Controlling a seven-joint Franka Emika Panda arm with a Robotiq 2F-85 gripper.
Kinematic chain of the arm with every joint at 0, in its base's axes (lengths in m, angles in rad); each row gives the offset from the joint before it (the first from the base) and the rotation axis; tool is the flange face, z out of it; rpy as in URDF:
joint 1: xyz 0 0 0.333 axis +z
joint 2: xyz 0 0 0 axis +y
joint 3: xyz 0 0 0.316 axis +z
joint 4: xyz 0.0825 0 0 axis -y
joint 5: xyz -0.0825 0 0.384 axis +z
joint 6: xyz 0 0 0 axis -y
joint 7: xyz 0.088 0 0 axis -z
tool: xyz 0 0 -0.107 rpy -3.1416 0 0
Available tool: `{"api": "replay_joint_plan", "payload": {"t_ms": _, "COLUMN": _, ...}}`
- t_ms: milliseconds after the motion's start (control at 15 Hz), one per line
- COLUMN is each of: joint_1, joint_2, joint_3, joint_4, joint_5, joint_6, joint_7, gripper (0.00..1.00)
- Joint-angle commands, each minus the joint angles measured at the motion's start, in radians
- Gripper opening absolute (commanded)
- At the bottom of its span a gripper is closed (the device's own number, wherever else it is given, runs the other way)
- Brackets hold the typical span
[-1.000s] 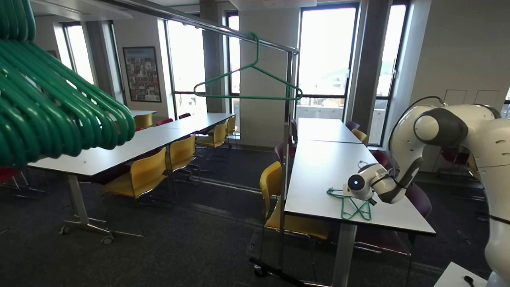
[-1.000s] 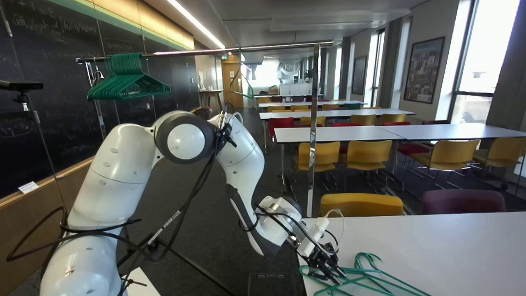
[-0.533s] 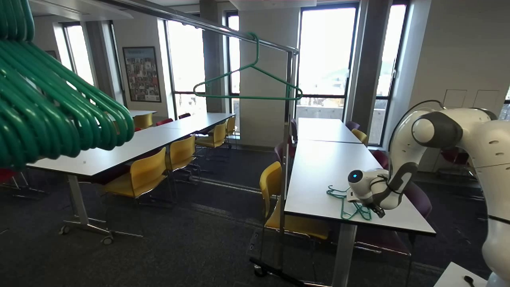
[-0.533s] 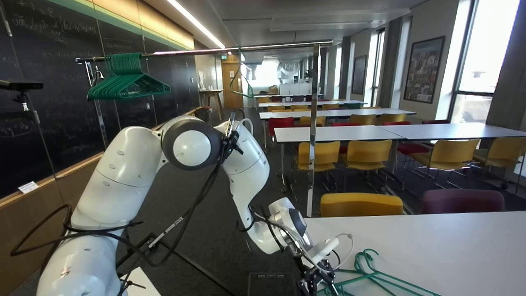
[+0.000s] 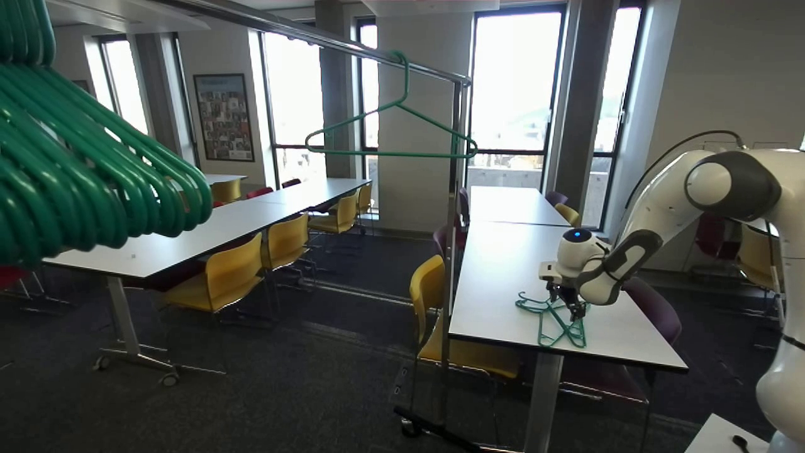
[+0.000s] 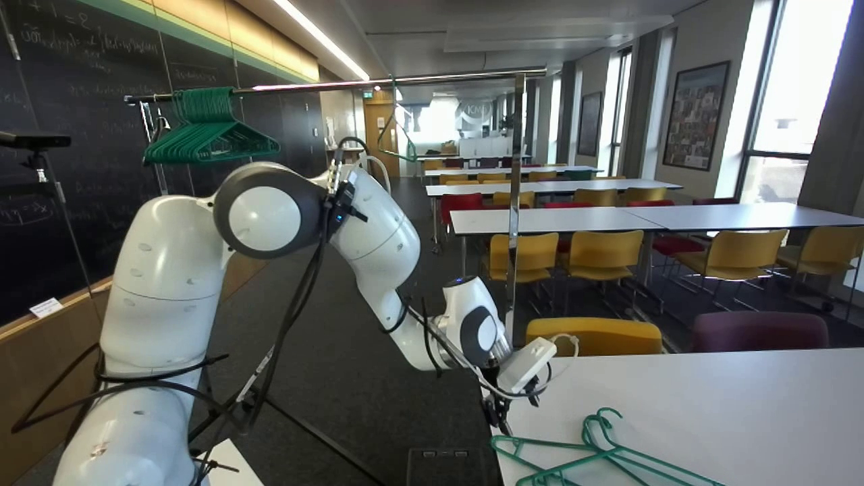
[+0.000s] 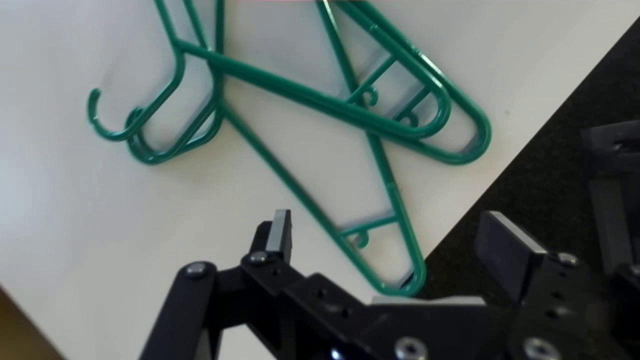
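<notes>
Hovering: one parted pincer (image 7: 392, 230) near three green hanger ends (image 7: 444, 107).

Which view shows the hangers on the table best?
Wrist view: the hangers look largest, though cropped on top. An exterior view shows hangers small, partly behind the gripper; an exterior view shows hangers cropped below.

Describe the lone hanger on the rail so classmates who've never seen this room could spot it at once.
Find the long metal rail high in both exterior views. Between a packed bunch of hangers and an upright post hangs a lone green hanger. Unlike that bunch and the overlapping hangers on the table near the gripper, it hangs by itself.
</notes>
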Motion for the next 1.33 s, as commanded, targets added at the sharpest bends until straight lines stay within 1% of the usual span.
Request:
{"api": "replay_joint_plan", "payload": {"t_ms": 0, "joint_1": -0.155, "joint_2": -0.207, "joint_3": 0.21, "joint_4": -0.171, "joint_5": 0.284, "joint_6": 0.07, "joint_7": -0.206, "gripper": 1.0}}
{"api": "replay_joint_plan", "payload": {"t_ms": 67, "joint_1": -0.208, "joint_2": -0.236, "joint_3": 0.295, "joint_4": -0.199, "joint_5": 0.376, "joint_6": 0.085, "joint_7": -0.251, "gripper": 1.0}}
{"api": "replay_joint_plan", "payload": {"t_ms": 200, "joint_1": -0.278, "joint_2": -0.24, "joint_3": 0.448, "joint_4": -0.21, "joint_5": 0.553, "joint_6": 0.101, "joint_7": -0.301, "gripper": 1.0}}
{"api": "replay_joint_plan", "payload": {"t_ms": 333, "joint_1": -0.352, "joint_2": -0.209, "joint_3": 0.608, "joint_4": -0.161, "joint_5": 0.729, "joint_6": 0.067, "joint_7": -0.344, "gripper": 1.0}}
{"api": "replay_joint_plan", "payload": {"t_ms": 400, "joint_1": -0.4, "joint_2": -0.227, "joint_3": 0.689, "joint_4": -0.143, "joint_5": 0.818, "joint_6": 0.011, "joint_7": -0.365, "gripper": 1.0}}
{"api": "replay_joint_plan", "payload": {"t_ms": 467, "joint_1": -0.444, "joint_2": -0.241, "joint_3": 0.759, "joint_4": -0.132, "joint_5": 0.907, "joint_6": -0.016, "joint_7": -0.394, "gripper": 1.0}}
{"api": "replay_joint_plan", "payload": {"t_ms": 600, "joint_1": -0.447, "joint_2": -0.321, "joint_3": 0.777, "joint_4": -0.128, "joint_5": 1.072, "joint_6": -0.123, "joint_7": -0.444, "gripper": 1.0}}
{"api": "replay_joint_plan", "payload": {"t_ms": 667, "joint_1": -0.448, "joint_2": -0.362, "joint_3": 0.771, "joint_4": -0.125, "joint_5": 1.091, "joint_6": -0.188, "joint_7": -0.419, "gripper": 1.0}}
{"api": "replay_joint_plan", "payload": {"t_ms": 733, "joint_1": -0.443, "joint_2": -0.406, "joint_3": 0.75, "joint_4": -0.13, "joint_5": 1.079, "joint_6": -0.242, "joint_7": -0.384, "gripper": 1.0}}
{"api": "replay_joint_plan", "payload": {"t_ms": 800, "joint_1": -0.258, "joint_2": -0.451, "joint_3": 0.555, "joint_4": -0.129, "joint_5": 1.084, "joint_6": -0.299, "joint_7": -0.373, "gripper": 1.0}}
{"api": "replay_joint_plan", "payload": {"t_ms": 867, "joint_1": -0.225, "joint_2": -0.473, "joint_3": 0.508, "joint_4": -0.124, "joint_5": 1.057, "joint_6": -0.359, "joint_7": -0.353, "gripper": 1.0}}
{"api": "replay_joint_plan", "payload": {"t_ms": 1000, "joint_1": -0.082, "joint_2": -0.508, "joint_3": 0.346, "joint_4": -0.117, "joint_5": 0.995, "joint_6": -0.466, "joint_7": -0.316, "gripper": 1.0}}
{"api": "replay_joint_plan", "payload": {"t_ms": 1133, "joint_1": 0.063, "joint_2": -0.529, "joint_3": 0.196, "joint_4": -0.103, "joint_5": 0.96, "joint_6": -0.571, "joint_7": -0.308, "gripper": 1.0}}
{"api": "replay_joint_plan", "payload": {"t_ms": 1267, "joint_1": 0.161, "joint_2": -0.546, "joint_3": 0.108, "joint_4": -0.095, "joint_5": 0.946, "joint_6": -0.66, "joint_7": -0.331, "gripper": 1.0}}
